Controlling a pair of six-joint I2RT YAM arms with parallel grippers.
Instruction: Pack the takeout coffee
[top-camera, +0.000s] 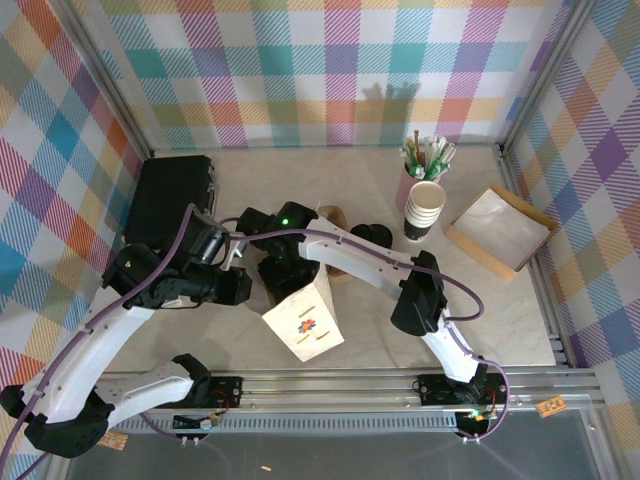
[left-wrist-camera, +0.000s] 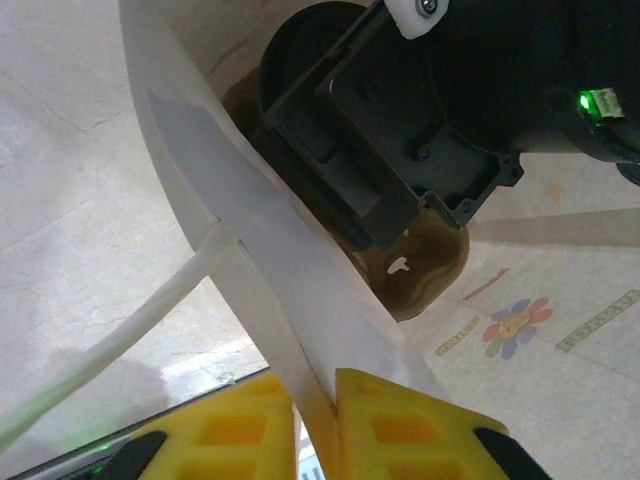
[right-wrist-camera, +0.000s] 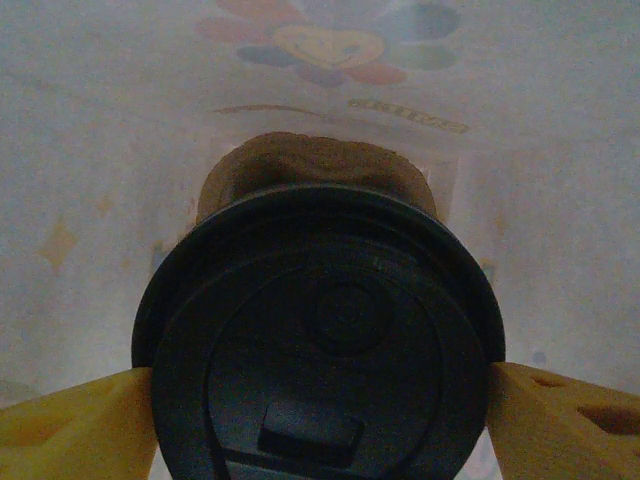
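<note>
Desk (top-camera: 480, 300), centre: white paper bag with a flower print (top-camera: 305, 325), mouth at its far end, away from the arm bases.

Left end effector (left-wrist-camera: 315, 400): yellow fingers pinched narrow on a white paper strip at the bag's mouth edge. It is holding the bag, apparently to keep the mouth spread.

Right end effector (right-wrist-camera: 320, 380): reached into the bag's mouth, seen from above as a black body dipping into the opening (top-camera: 285, 275). The yellow fingers stand wide, one on each side of the round black plastic lid. Their tips run in behind the lid's rim, so the contact is hidden. I cannot tell whether they clamp the cup or have let go.

Takeout coffee, a paper cup under that black lid (right-wrist-camera: 325, 340): inside the bag, dead ahead of the right end effector, lid top facing the wrist camera. Translucent bag walls close round it, with the flower print showing through the far wall. A brown patch (right-wrist-camera: 310, 165) lies beyond the lid; I cannot tell what it is.

Key relation: the cup's long axis runs in line with the right end effector's reach, pointing deeper into the bag. The right arm is on the cup; the left is beside it, outside the bag wall.

Judgement: this is the placing step and it looks nearly done. Release calls for a straight pull back along that axis, since drifting sideways could snag the rim or the paper wall.
</note>
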